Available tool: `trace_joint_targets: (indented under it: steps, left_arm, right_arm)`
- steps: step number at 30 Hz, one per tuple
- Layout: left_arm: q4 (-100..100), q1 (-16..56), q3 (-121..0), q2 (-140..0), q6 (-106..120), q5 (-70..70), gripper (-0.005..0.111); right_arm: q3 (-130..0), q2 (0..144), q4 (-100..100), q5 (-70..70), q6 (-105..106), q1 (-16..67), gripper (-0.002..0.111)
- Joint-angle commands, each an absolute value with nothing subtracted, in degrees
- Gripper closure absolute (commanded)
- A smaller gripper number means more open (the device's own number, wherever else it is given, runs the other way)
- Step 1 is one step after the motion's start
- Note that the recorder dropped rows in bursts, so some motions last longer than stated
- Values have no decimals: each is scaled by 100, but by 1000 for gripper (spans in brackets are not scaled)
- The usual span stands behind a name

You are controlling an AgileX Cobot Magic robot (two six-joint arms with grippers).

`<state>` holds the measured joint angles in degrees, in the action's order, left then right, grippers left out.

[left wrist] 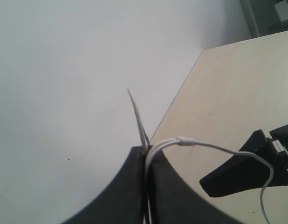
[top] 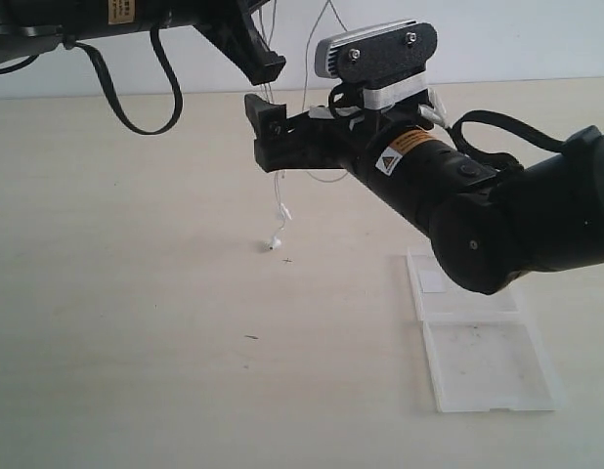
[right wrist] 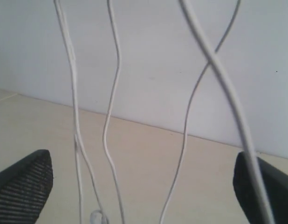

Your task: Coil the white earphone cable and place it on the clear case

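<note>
A pale beige table [top: 136, 293] runs back to a plain white wall [top: 537, 49], all softly, evenly lit.

The earphone cable [top: 280, 195] hangs from the left hand [top: 268, 63], above the middle of the desk [top: 136, 293]. Its strands drop between the spread fingers of the right hand [top: 261, 132], which reaches in from the right. An earbud [top: 275, 241] ends low, at the desk. The hinged case [top: 488, 366] lies opened flat on the desk to the right, well apart from the earbud and partly under the right arm.
</note>
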<state>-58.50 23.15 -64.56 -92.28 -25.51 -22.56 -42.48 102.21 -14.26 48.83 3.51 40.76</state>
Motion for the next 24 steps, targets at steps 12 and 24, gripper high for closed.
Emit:
trace_joint_targets:
  steps: [12,24]
  left_arm:
    - [-5764,2343,-6484,-9159,-2924,-2285,107]
    - [-5764,2343,-6484,-9159,-3354,-2337,107]
  right_arm:
    - [-4724,10783,-1537,4995,443,4101,4]
    - [-4724,10796,-1595,5108,443,4101,4]
